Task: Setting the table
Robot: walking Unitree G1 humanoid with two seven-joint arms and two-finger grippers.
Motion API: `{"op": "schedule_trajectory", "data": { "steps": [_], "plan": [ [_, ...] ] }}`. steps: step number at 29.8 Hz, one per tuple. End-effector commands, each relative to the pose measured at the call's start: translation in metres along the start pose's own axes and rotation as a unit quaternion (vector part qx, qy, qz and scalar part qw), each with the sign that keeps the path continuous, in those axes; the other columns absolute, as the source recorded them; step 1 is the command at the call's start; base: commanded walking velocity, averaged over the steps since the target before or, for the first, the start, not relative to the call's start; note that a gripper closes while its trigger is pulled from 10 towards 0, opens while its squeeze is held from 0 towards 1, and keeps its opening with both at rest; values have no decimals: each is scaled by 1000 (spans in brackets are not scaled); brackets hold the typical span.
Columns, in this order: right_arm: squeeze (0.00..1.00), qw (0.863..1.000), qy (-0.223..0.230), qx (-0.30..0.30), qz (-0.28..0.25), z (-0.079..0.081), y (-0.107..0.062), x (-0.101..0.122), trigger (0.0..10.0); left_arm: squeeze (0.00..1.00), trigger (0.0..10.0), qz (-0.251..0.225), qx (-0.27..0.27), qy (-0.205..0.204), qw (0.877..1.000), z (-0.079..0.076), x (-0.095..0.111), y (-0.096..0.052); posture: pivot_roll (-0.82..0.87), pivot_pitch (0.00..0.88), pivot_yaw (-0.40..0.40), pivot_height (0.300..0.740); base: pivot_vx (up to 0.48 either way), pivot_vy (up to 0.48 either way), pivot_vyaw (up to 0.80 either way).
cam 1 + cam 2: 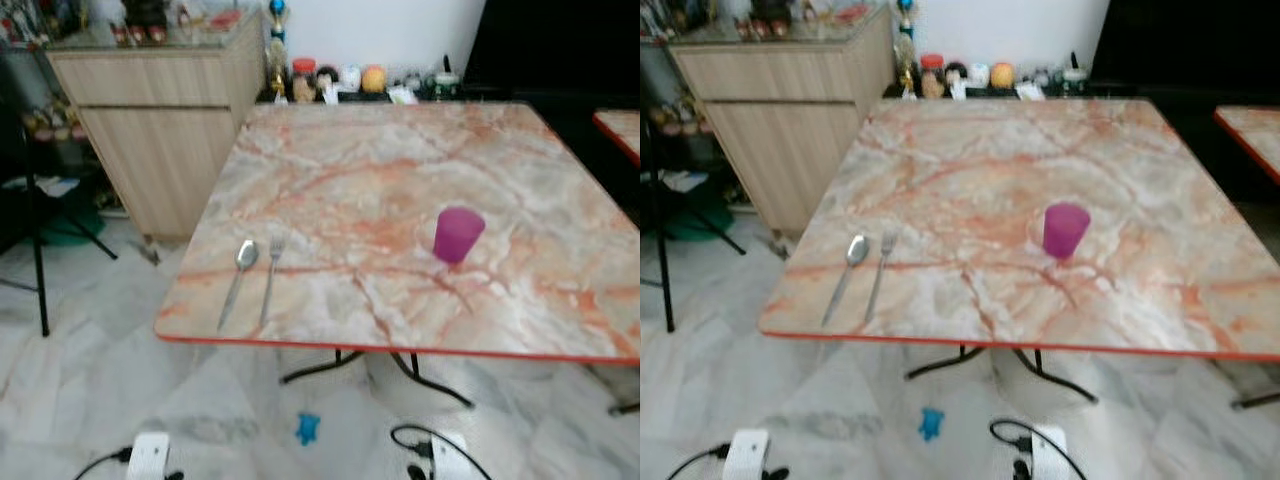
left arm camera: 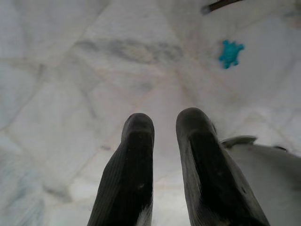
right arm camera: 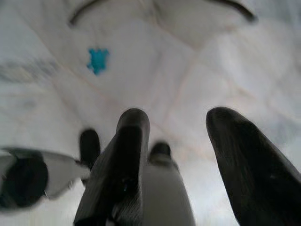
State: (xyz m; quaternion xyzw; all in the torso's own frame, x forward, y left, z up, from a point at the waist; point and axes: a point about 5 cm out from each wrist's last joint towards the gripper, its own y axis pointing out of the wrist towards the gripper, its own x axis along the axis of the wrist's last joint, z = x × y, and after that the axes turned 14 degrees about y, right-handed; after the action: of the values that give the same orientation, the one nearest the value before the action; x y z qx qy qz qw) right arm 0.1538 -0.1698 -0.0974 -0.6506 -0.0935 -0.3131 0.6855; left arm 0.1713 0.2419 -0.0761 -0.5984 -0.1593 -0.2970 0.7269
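Cutlery is laid at the near left corner of the marble-patterned table: a spoon and a fork are placed side by side, just apart, with handles pointing toward the near edge, an arrangement consistent with one place setting. A purple cup is stood upright toward the right of the near half, well apart from the cutlery, so it is judged not yet matched to that setting. No plate is seen on the tabletop, and the setting is therefore judged incomplete. Both arms are held low, pointing at the white marble floor in front of the table. The left gripper is carried with its fingers a narrow gap apart and nothing between them; the right gripper is carried with its fingers widely parted, also empty. A small blue object lies on the floor under the near table edge, between the two grippers' lines of sight. A wooden cabinet stands beside the table's left side, and jars and bottles are lined along the wall behind the far edge.
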Motion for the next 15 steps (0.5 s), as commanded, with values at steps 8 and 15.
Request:
{"op": "schedule_trajectory", "data": {
  "steps": [8,15],
  "plan": [
    [0,1000,4,1,-2,1,1,4,10000,0,10000,-1,-6,12,1000,-5,2,1,113,0,-19,740,0,0,0],
    [0,1000,5,2,2,1,1,2,10000,0,10000,0,-2,12,1000,3,1,0,115,0,-18,740,0,0,0]
  ]
}}
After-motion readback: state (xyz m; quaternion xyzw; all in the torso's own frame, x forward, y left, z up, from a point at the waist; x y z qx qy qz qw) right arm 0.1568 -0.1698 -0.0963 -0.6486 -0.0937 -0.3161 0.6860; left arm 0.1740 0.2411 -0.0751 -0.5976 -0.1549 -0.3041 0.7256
